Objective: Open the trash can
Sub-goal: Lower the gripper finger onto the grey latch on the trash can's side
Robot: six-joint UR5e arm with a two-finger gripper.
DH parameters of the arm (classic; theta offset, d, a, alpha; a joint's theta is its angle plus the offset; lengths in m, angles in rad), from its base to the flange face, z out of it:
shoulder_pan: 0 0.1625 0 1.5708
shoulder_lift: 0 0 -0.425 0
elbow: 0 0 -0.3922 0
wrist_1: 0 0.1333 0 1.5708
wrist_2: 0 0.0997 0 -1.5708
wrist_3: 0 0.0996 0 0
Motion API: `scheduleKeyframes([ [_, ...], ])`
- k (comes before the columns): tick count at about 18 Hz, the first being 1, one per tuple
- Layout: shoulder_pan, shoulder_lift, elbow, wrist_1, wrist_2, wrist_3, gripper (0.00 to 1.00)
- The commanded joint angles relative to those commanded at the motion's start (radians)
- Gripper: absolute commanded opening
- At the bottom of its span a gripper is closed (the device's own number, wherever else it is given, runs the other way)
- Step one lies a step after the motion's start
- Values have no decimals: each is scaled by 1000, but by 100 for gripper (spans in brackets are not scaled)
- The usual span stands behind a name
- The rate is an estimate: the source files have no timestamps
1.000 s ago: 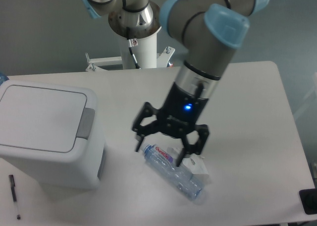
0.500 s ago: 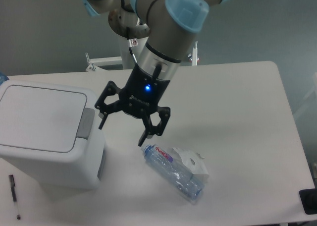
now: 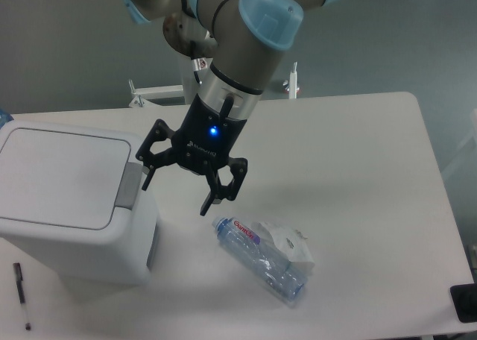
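Observation:
The trash can (image 3: 67,198) is a large white boxy bin at the left of the table, its flat lid shut. A grey push-button tab (image 3: 131,185) sits on its right edge. My gripper (image 3: 176,197) is open and empty, hanging just right of the tab, with its left fingertip close to the tab. I cannot tell if it touches.
A clear plastic bottle (image 3: 261,259) lies on its side with crumpled white paper (image 3: 287,244) at the front middle. A black pen (image 3: 21,294) lies at the front left. A black object (image 3: 465,303) shows at the right edge.
My gripper has moved left from above the bottle to beside the bin's grey tab. It stayed open. The bottle and bin have not moved.

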Motion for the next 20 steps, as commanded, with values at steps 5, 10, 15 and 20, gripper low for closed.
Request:
scheduleKeyframes([
  [5,-3,-2,-9,3,0,2,100],
  [10,-3,-5,-9,3,2,2,100],
  [15,-3,-9,-9,6,2,2,100],
  [20,-8,-12,-9,6,2,2,100],
])
